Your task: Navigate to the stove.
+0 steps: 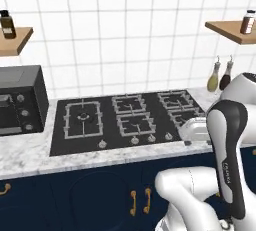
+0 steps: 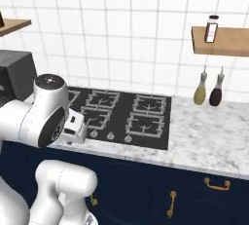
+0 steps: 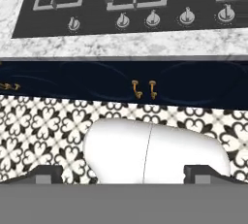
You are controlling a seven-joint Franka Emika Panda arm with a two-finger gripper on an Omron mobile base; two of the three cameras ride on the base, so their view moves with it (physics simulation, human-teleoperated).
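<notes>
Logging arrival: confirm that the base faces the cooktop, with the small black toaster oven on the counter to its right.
Wrong side. The toaster oven sits on the counter to the left of the stove, as the left base view shows. The base does face the cooktop.

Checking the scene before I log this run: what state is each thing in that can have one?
stove: off, no flames, grates bare
hand: open, empty, fingertips apart
toaster oven: door shut
lower cabinet doors: shut
oil bottle: upright, capped
dark bottle: upright, capped
shelf jar: upright, lid on
</notes>
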